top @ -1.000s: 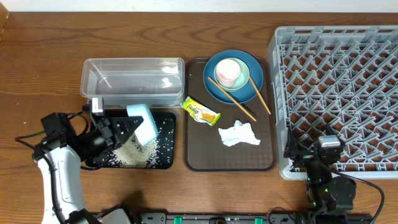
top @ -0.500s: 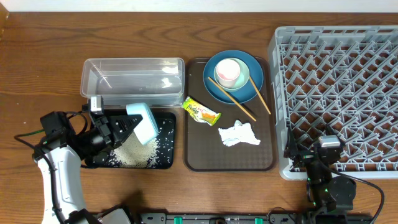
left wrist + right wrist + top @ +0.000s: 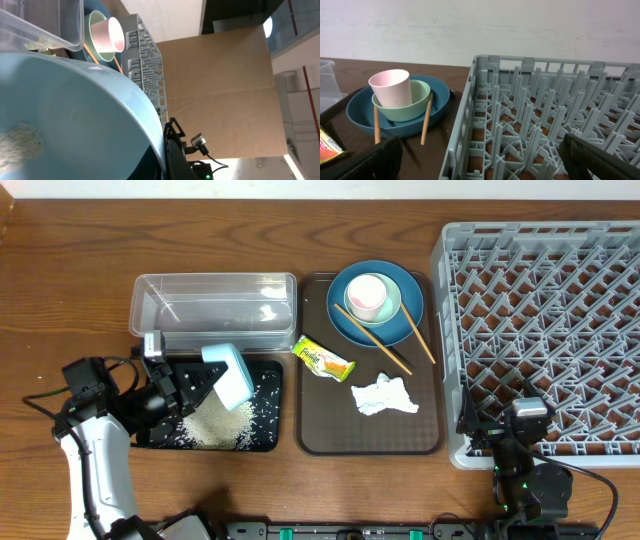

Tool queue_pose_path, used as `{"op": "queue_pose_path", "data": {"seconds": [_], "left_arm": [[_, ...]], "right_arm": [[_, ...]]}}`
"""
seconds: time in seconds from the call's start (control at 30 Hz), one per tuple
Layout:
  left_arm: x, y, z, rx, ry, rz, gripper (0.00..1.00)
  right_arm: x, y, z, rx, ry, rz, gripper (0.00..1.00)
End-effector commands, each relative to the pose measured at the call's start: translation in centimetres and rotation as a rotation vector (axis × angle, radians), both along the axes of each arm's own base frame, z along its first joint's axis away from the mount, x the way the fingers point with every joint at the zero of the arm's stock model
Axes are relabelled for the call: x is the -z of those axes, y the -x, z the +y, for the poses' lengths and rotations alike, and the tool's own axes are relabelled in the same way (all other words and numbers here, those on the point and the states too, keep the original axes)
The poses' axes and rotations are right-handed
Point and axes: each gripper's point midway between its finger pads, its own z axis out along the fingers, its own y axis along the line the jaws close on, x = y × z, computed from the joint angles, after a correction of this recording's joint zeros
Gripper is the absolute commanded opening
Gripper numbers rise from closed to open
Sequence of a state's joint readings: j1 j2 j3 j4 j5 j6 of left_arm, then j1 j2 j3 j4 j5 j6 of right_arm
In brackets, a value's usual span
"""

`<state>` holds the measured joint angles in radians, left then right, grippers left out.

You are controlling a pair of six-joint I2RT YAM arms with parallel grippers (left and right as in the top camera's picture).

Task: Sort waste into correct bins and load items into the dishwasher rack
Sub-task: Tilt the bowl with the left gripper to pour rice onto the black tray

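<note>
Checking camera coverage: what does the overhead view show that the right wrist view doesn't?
Overhead only: the shallow black rectangular tray with white rice grains, the white and light-blue bowl tilted over it in the left pincer, and the crumpled white paper tissue. Right wrist only: the white wall behind. Both: the large dark blue plate, pale mint bowl, small pink cup, two wooden chopsticks, grey plastic rack.

- Table [image 3: 300, 230]: a bare wood strip along the far side, passable from the left edge to the dishwasher rack [image 3: 540, 310].
- Black tray [image 3: 276, 405]: hemmed behind by the clear tub [image 3: 213, 305]. The left gripper [image 3: 205, 383], clamped on the tilted white and light-blue bowl [image 3: 232, 375], overhangs it.
- Brown serving tray [image 3: 330, 430]: near half open around the tissue [image 3: 384, 396] and wrapper [image 3: 323, 359]. The stacked blue plate [image 3: 345, 330] fills the far half.
- Rack: pegs throughout; right gripper [image 3: 510, 430], jaws spread, at its near-left corner.
</note>
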<state>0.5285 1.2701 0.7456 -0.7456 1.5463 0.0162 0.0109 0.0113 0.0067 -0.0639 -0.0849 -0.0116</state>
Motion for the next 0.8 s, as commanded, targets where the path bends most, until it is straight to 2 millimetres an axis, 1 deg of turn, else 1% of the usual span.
{"op": "queue_pose_path", "data": {"seconds": [0.0, 0.07, 0.13, 0.27, 0.37, 0.47, 0.6, 0.7, 0.77], "left_arm": [[-0.28, 0.21, -0.01, -0.005, 0.07, 0.065, 0.06], [-0.26, 0.27, -0.05, -0.005, 0.071, 0.068, 0.06], [-0.3, -0.05, 0.14, -0.005, 0.046, 0.029, 0.06], [-0.24, 0.3, -0.15, -0.006, 0.107, 0.13, 0.06], [-0.3, -0.04, 0.1, -0.007, 0.076, 0.08, 0.06], [-0.26, 0.23, -0.11, -0.007, 0.111, 0.138, 0.06], [-0.35, -0.21, 0.28, -0.013, 0.088, 0.097, 0.06], [-0.24, 0.36, -0.16, -0.014, 0.16, 0.219, 0.06], [-0.26, 0.1, 0.02, -0.014, 0.135, 0.179, 0.06]], "right_arm": [[0.11, 0.02, 0.12, -0.003, 0.005, 0.002, 0.99], [0.11, 0.02, 0.12, -0.003, 0.005, 0.002, 0.99], [0.11, 0.02, 0.12, -0.003, 0.005, 0.002, 0.99], [0.11, 0.02, 0.12, -0.003, 0.005, 0.002, 0.99], [0.11, 0.02, 0.12, -0.003, 0.005, 0.002, 0.99], [0.11, 0.02, 0.12, -0.003, 0.005, 0.002, 0.99], [0.11, 0.02, 0.12, -0.003, 0.005, 0.002, 0.99], [0.11, 0.02, 0.12, -0.003, 0.005, 0.002, 0.99], [0.11, 0.02, 0.12, -0.003, 0.005, 0.002, 0.99]]}}
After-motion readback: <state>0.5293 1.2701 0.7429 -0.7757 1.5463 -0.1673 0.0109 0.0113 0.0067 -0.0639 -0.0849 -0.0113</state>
